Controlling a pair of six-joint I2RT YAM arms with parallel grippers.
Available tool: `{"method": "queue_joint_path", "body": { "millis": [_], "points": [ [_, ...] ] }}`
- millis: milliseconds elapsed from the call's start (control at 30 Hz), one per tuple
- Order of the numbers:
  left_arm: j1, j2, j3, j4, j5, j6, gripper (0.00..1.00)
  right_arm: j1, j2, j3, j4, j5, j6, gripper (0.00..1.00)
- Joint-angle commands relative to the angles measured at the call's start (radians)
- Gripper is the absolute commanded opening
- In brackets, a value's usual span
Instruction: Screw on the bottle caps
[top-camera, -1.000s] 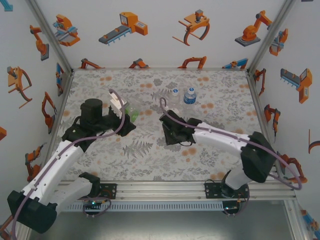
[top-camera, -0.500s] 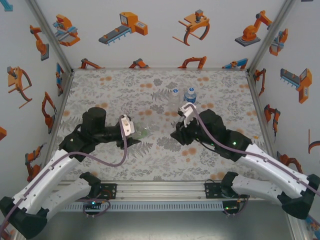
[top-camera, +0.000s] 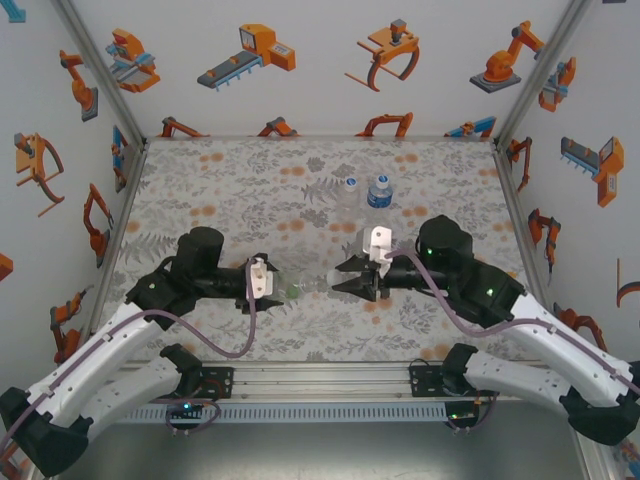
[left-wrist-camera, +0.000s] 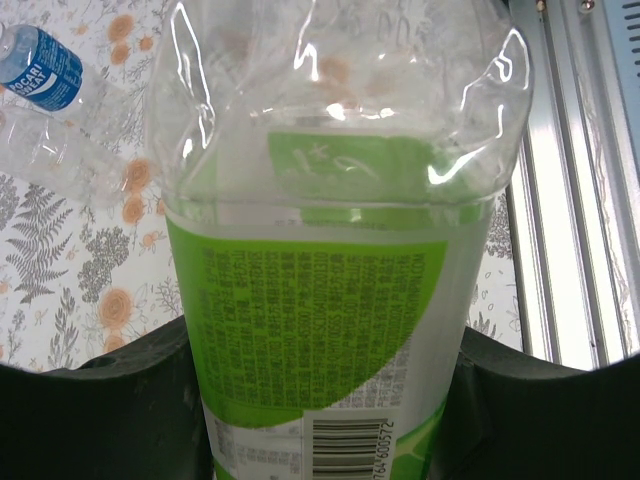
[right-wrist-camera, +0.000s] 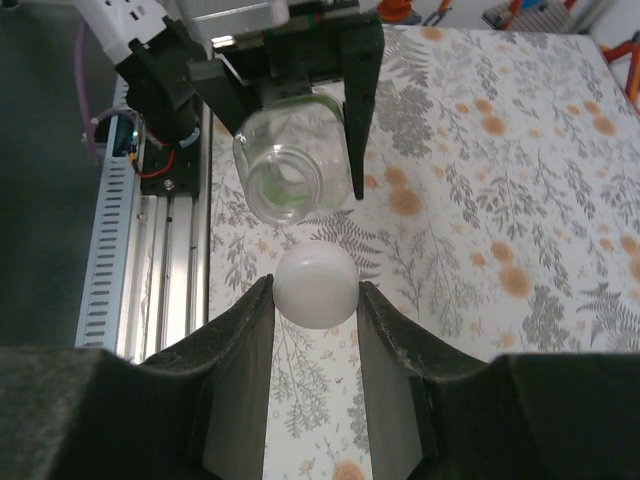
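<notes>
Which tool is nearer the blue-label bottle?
Right. Right tool, gripping a cap, is in front of the blue-label bottle; left tool, holding the green bottle, is farther left.

Robot lab test cell — aluminium-profile frame (top-camera: 100, 72), white walls (top-camera: 320, 95) printed with orange robot-arm pictures (top-camera: 505, 60), floral-patterned table (top-camera: 235, 178), slotted mounting rail (top-camera: 320, 377) along the near edge.

The bottle (left-wrist-camera: 320, 300) in left pincer (left-wrist-camera: 325, 360) faces cap (right-wrist-camera: 316, 283) in right pincer (right-wrist-camera: 315, 305); two bottles (top-camera: 379, 190) behind.
</notes>
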Motion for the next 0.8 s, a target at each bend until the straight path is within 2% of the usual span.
{"method": "queue_joint_path", "body": {
  "millis": [0, 300, 767],
  "points": [
    [-0.006, -0.003, -0.004, -0.007, 0.046, 0.025, 0.00, 0.013, 0.042, 0.065, 0.018, -0.102, -0.066, 0.00],
    [-0.008, 0.018, 0.010, -0.015, 0.034, 0.001, 0.00, 0.046, 0.107, 0.085, 0.055, -0.112, -0.067, 0.00],
    [-0.008, 0.023, 0.013, -0.015, 0.034, -0.006, 0.00, 0.081, 0.141, 0.063, 0.078, -0.052, -0.077, 0.00]
  ]
}}
